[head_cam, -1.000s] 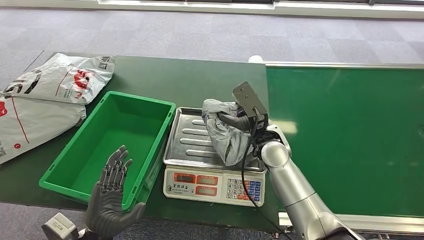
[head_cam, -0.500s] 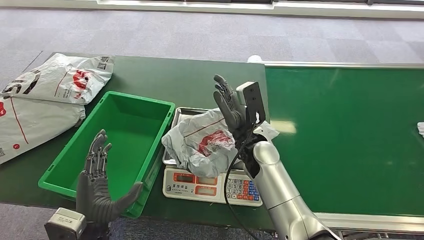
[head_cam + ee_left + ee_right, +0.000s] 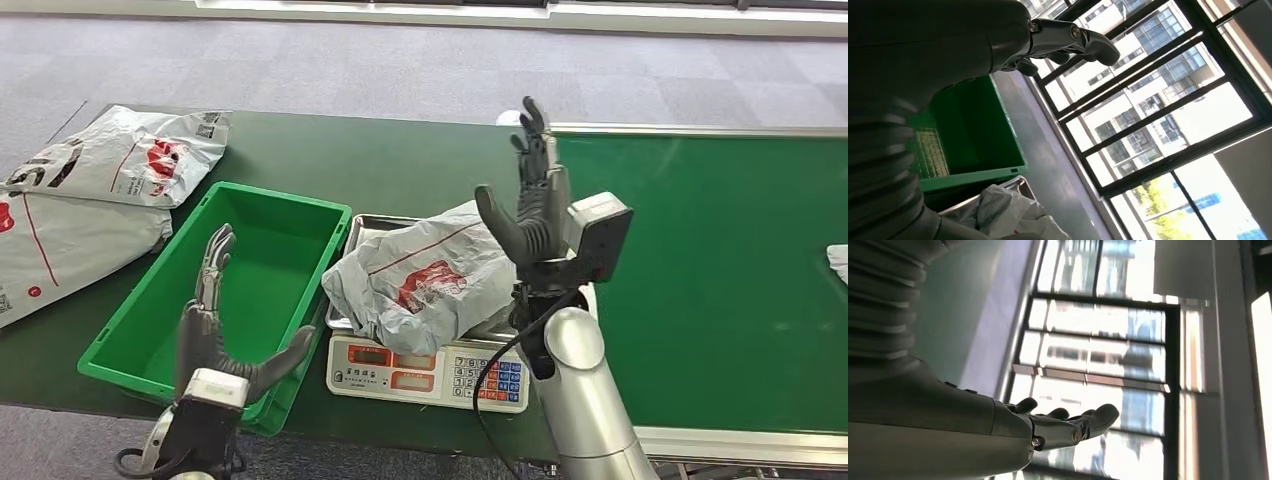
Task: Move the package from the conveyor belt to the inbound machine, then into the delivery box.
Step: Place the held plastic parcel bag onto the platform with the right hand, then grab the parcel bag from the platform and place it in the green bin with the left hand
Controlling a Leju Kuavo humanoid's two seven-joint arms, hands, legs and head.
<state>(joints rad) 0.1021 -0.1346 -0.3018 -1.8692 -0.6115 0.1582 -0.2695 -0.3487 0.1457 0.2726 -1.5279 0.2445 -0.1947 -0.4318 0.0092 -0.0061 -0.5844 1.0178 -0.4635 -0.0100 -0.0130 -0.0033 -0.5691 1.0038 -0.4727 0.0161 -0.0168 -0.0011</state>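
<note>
The conveyor belt (image 3: 700,280) at right is behind it and the green box (image 3: 225,290) at lower left lies ahead — the package (image 3: 425,280) rests mid-frame on the scale (image 3: 430,365), both the right hand (image 3: 530,205) and left hand (image 3: 215,320) spread and empty.

The head view is evenly bright and sharp, with a pale glare patch on the conveyor belt (image 3: 700,270). In the right wrist view daylight through the windows (image 3: 1148,115) blows out, while the left hand (image 3: 998,35) and right hand (image 3: 1013,430) are dark but still show their joints.
</note>
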